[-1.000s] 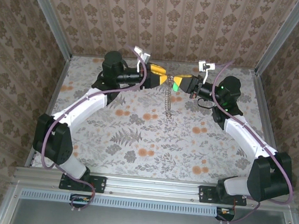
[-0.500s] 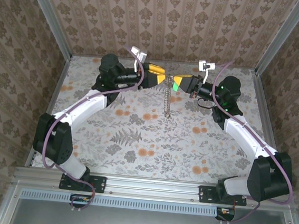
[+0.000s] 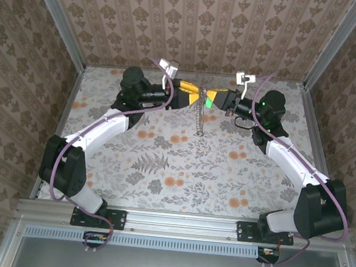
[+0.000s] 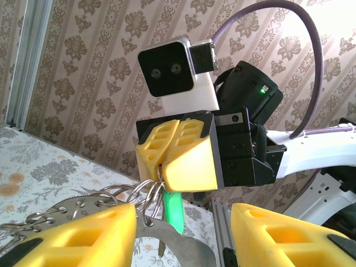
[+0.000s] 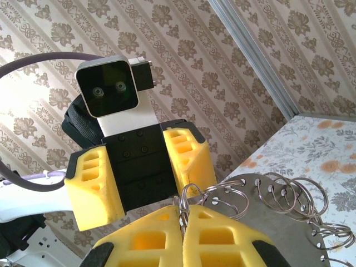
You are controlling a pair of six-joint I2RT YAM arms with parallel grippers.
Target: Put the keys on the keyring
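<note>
**Key and keyring aloft by the tabletop's point(image 3: 162, 163) far edge**

Right gripper point(image 4: 162, 169) is clamped on the green key's ring. Left gripper point(image 5: 139, 183) stands half-spread about the keyring point(image 5: 278, 206), grip uncertain. Both look light, stiff and slippery: take the key by its head, the keyring by its flat plate.

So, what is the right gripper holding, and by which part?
The right gripper pinches a small split ring by its upper arc, jaws shut on the wire; the green key hangs just below.

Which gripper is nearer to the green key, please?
Right. The right gripper, shut on a ring, has the green key hanging just beneath it; the left gripper, open, faces it from slightly farther back.
</note>
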